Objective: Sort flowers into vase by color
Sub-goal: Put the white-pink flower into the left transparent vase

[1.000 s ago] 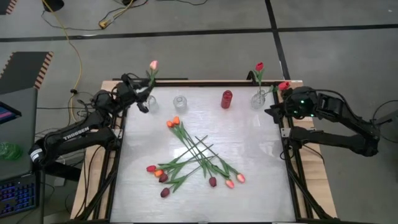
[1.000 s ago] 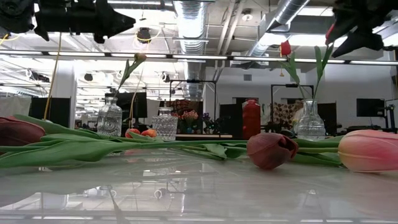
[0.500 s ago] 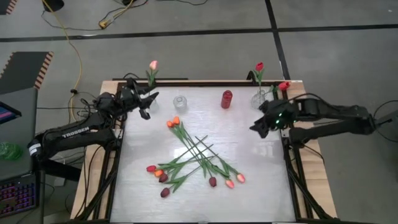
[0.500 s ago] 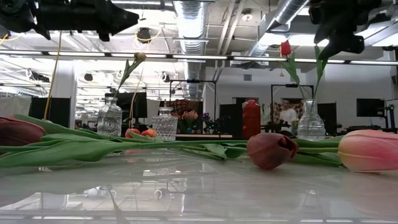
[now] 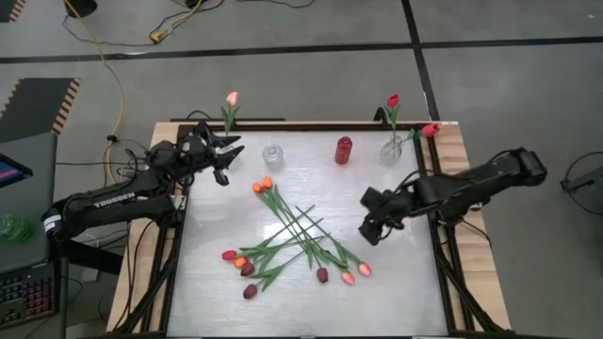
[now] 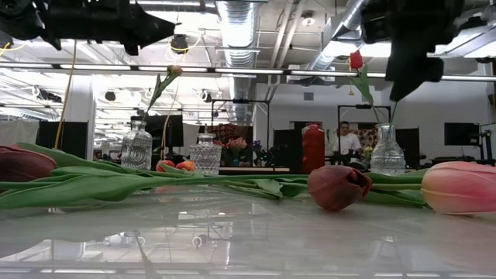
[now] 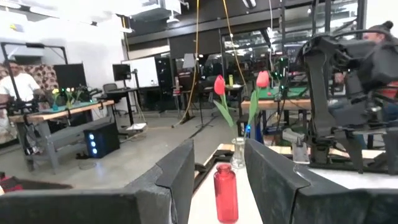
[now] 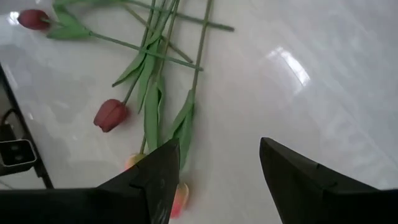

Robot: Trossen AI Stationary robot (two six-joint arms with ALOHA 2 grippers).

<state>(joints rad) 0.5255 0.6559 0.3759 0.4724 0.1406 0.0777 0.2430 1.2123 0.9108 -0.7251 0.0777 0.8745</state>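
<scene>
Flowers lay crossed mid-table; four vases stood along the far edge, two holding flowers.

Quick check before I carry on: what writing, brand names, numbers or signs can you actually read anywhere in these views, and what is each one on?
"TROSSEN": white letters along the dark left arm, legible in the high view.
No other text is readable: none shows on the clear glass vases, the red vase or the white table, and the room's screens are too blurred.

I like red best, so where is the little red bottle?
From above, the red bottle stands near the table's far edge, between two clear glass vases: an empty one on its left and one with red flowers on its right.
</scene>
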